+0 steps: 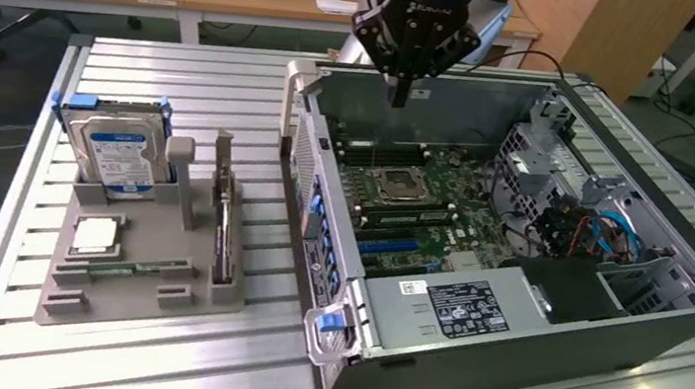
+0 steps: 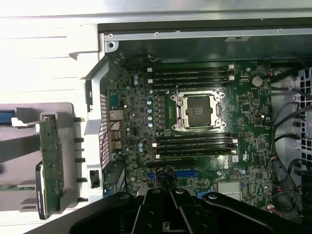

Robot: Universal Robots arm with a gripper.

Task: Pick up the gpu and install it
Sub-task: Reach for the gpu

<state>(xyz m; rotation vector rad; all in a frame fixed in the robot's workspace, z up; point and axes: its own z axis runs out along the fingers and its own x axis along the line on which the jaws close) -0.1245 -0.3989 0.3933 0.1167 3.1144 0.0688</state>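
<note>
**A:** Whereabouts of the gripper (image 1: pixel 398 89)?

**B:** Hanging above the motherboard of an open computer case (image 1: pixel 526 361), fingers pointing down. Pressed fully together, clasping nothing.

**A:** And the gpu (image 1: pixel 228 230)?

**B:** Well apart from the gripper, on the exterior view's left. Standing on its long edge in a slot of a grey holder (image 1: pixel 109 300), just beside the case's left wall without touching it. Seen edge-on from the wrist camera as a thin green board with a dark body behind it.

**A:** Anything else in that holder?

**B:** At the far end, a silver hard drive (image 1: pixel 114 154) with a blue-and-white label, upright. Nearer, a square silver processor (image 1: pixel 95 235) lying flat. Nearer again, a narrow green memory stick (image 1: pixel 126 270).

**A:** Inside the case?

**B:** A green motherboard (image 1: pixel 433 200) lying flat, with an empty processor socket (image 1: pixel 399 183) near the middle and rows of black memory slots on both sides of it. On the exterior view's right, a metal drive cage (image 1: pixel 549 170) and blue cables (image 1: pixel 608 236).

**A:** Underneath it all?

**B:** A slatted aluminium table (image 1: pixel 141 358).
</note>
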